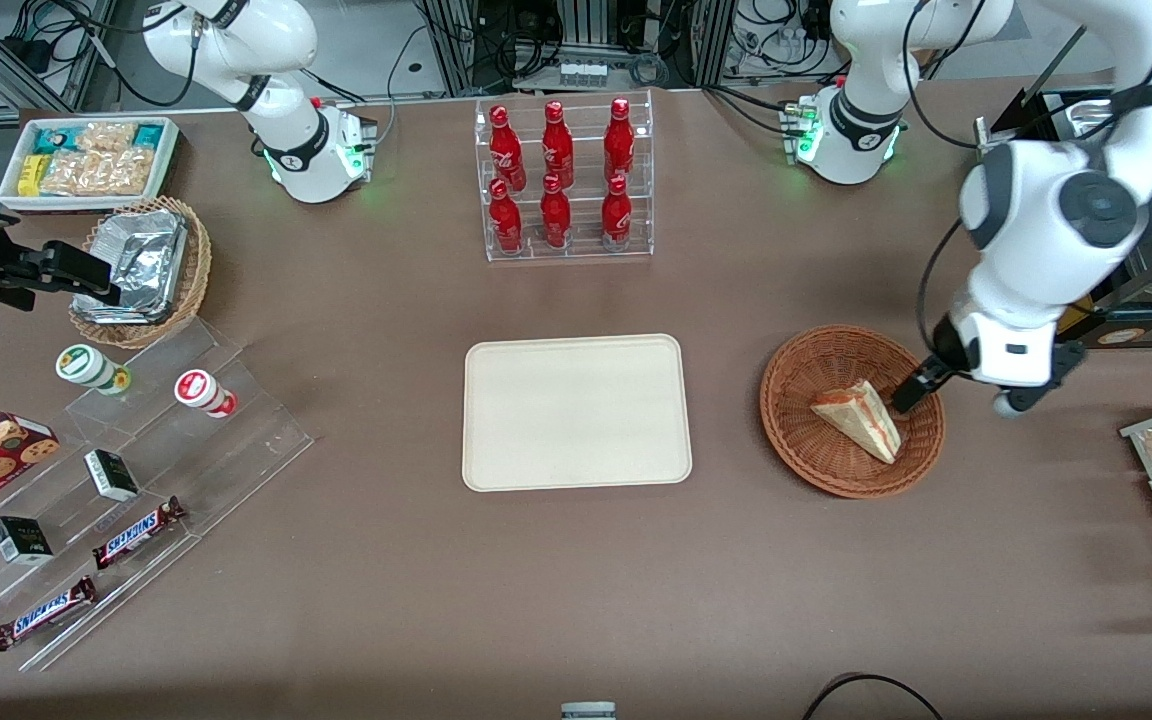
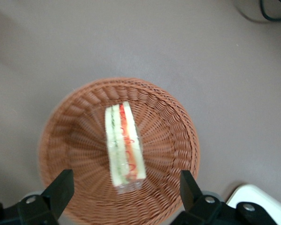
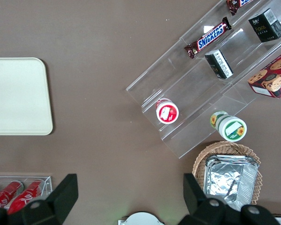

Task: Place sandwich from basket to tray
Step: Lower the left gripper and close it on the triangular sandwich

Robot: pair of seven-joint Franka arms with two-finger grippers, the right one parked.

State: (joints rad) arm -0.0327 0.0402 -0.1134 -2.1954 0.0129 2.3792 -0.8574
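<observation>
Gripper: fingers spread apart, empty, poised above the basket, straddling the sandwich's near end.

Sandwich: lies in the basket's middle, on its side, filling edge up, untouched.

Handling note: descend centred, fingers passing either bread face, and close gently; the wedge looks soft.

Tray: beside the basket, toward the parked arm, bare.
</observation>
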